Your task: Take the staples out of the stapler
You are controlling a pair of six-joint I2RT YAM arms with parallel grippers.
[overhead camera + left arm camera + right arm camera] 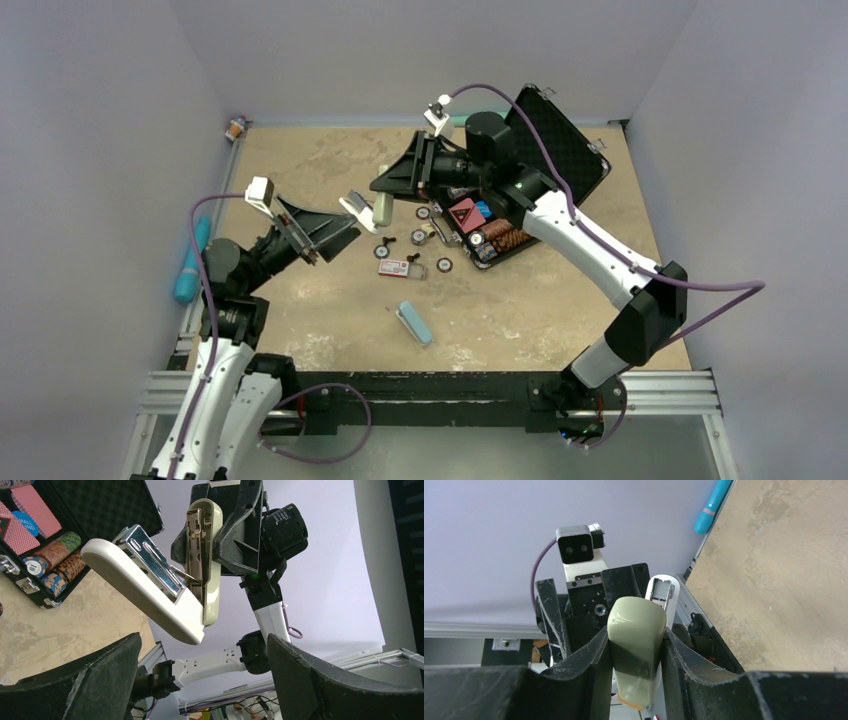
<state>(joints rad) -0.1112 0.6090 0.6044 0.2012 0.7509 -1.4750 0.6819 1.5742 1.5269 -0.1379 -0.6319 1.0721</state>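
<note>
Left hand [204,641] right up at the lens, fingers [90,680] spread wide, gripping nothing. Just ahead of it hangs the stapler [150,587], up in the air over the table [330,320], between the two hands. It's hinged open: green top upright, white base swung out towards the left hand, metal channel showing. Right hand [634,647] is clamped on the green top, a finger down each side. Further back on the table sits an open case [560,150], with chips [444,264] scattered beside it.
</note>
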